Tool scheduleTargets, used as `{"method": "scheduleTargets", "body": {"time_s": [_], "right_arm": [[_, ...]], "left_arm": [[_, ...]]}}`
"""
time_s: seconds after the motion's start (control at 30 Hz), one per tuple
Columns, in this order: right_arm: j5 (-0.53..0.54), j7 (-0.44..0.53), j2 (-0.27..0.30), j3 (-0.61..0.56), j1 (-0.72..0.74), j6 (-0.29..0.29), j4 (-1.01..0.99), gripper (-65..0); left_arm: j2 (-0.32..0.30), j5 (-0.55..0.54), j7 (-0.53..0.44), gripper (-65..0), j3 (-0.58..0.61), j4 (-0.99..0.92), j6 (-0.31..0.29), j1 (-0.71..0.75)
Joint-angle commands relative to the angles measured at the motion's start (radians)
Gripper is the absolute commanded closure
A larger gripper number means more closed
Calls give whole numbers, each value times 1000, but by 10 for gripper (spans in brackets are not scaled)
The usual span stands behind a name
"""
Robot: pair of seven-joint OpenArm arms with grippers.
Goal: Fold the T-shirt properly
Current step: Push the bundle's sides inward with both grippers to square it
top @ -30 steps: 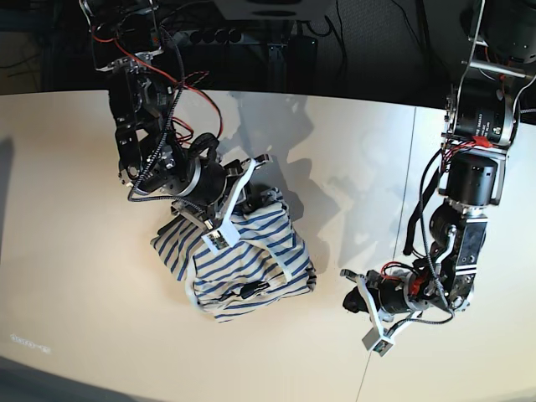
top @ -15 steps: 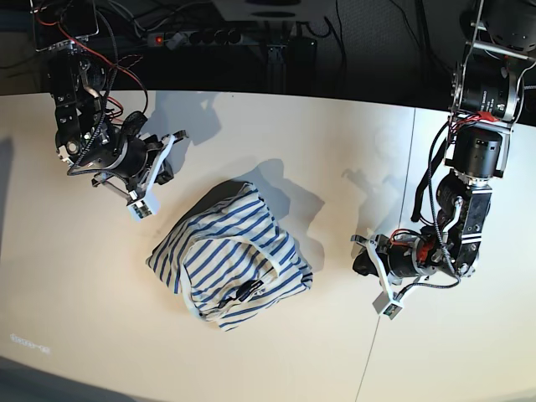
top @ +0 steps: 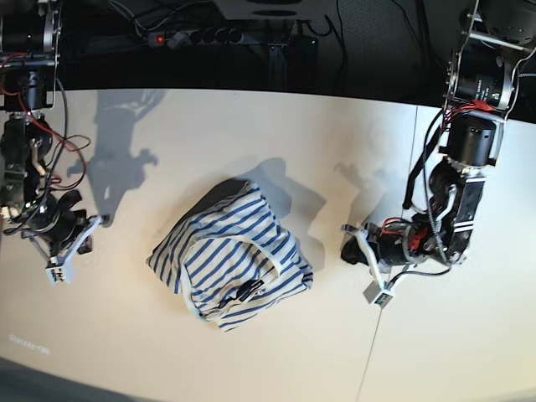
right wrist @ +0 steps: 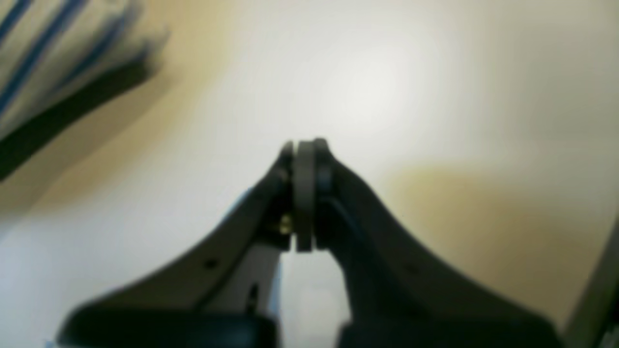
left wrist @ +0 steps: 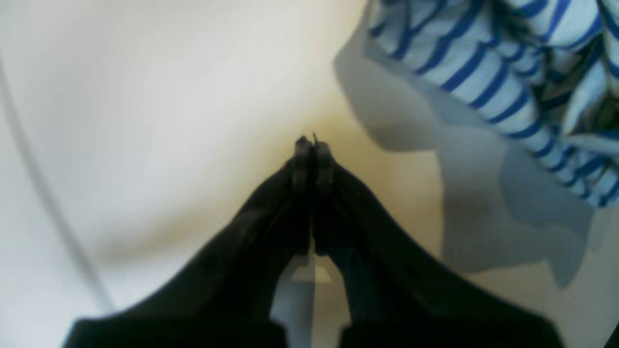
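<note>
The T-shirt [top: 230, 255] lies in a folded, slightly rumpled bundle at the middle of the table, white with blue stripes, a small dark tag on its near part. In the left wrist view the T-shirt [left wrist: 483, 63] fills the upper right; in the right wrist view the T-shirt [right wrist: 48, 58] shows blurred at the upper left. My left gripper [top: 350, 253] hovers right of the bundle, apart from it, and my left gripper [left wrist: 309, 142] is shut on nothing. My right gripper [top: 77, 243] is far left of the shirt, and my right gripper [right wrist: 304, 145] is shut and empty.
The pale table [top: 251, 126] has a thin seam [top: 394, 251] running front to back on the right. A power strip [top: 209, 35] and cables lie in the dark behind the table's back edge.
My right arm has pulled away from the T-shirt, going left and then toward the front left of the table. The left gripper shifted slightly. The shirt bundle stays put.
</note>
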Motion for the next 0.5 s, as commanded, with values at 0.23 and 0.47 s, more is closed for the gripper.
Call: {"method": "scheduleTargets", "body": {"time_s": [0.23,0.47], "right_arm": [[-8,62,-38,3,271,76,-215,0],[-94,123,-133,-112,352,94,-314,0]], "left_arm": [[73,-7,-13,-1,-3,16,-1,-29],[122,21,-14,-1,-3,16,-2,-29]]}}
